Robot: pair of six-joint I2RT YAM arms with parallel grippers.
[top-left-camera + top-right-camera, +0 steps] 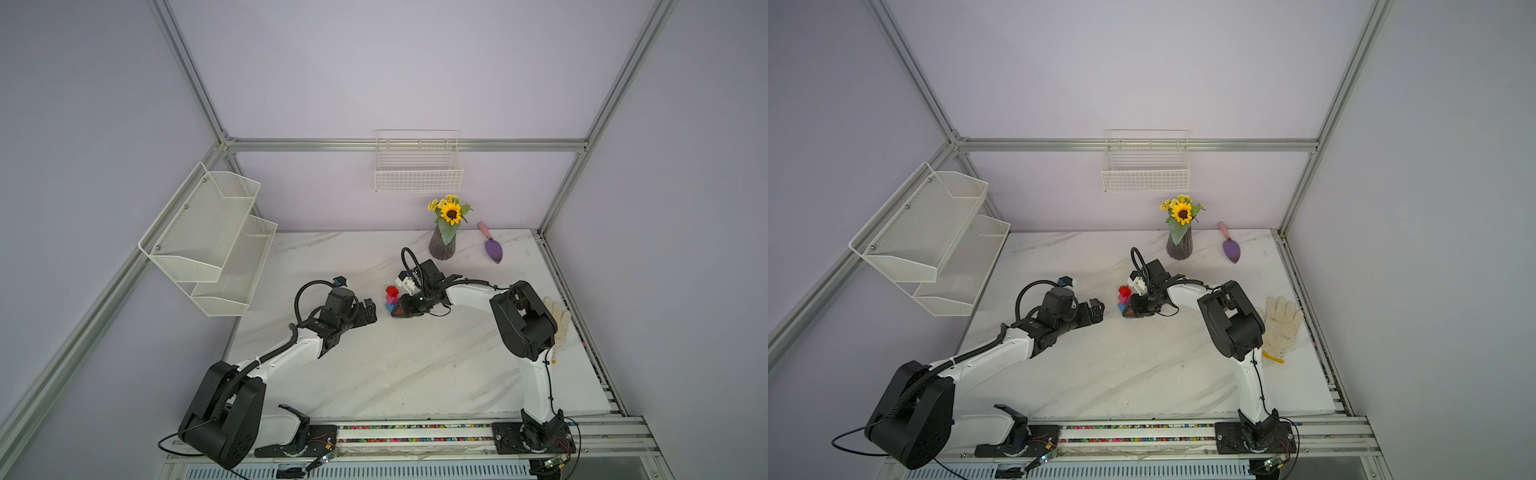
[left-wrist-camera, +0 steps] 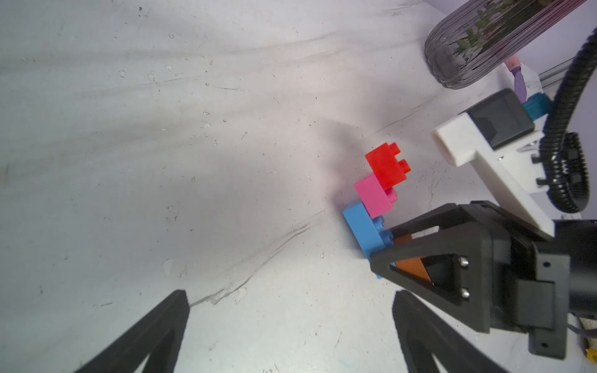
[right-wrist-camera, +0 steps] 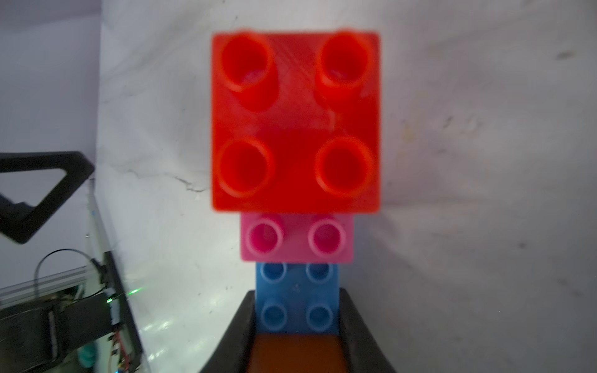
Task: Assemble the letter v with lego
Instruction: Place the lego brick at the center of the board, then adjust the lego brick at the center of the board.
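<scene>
A stepped lego stack stands mid-table: a light-blue brick (image 1: 389, 307) at the bottom, a pink brick (image 1: 391, 298) on it, a red brick (image 1: 391, 290) on top. The right wrist view looks down on the red (image 3: 295, 122), pink (image 3: 297, 239) and blue (image 3: 297, 290) studs. My right gripper (image 1: 397, 311) reaches down over the blue brick's free end, shut on an orange-brown brick (image 3: 295, 353) that sits against the blue studs (image 2: 410, 266). Its fingertips flank the blue brick's sides. My left gripper (image 1: 371, 309) hovers just left of the stack, open and holding nothing (image 2: 290, 295).
A dark vase of sunflowers (image 1: 442, 245) and a purple trowel (image 1: 492, 248) stand behind the stack. A white work glove (image 1: 1283, 324) lies at the right edge behind the right arm. A wire basket (image 1: 417, 174) and mesh shelves (image 1: 216, 241) hang on the walls.
</scene>
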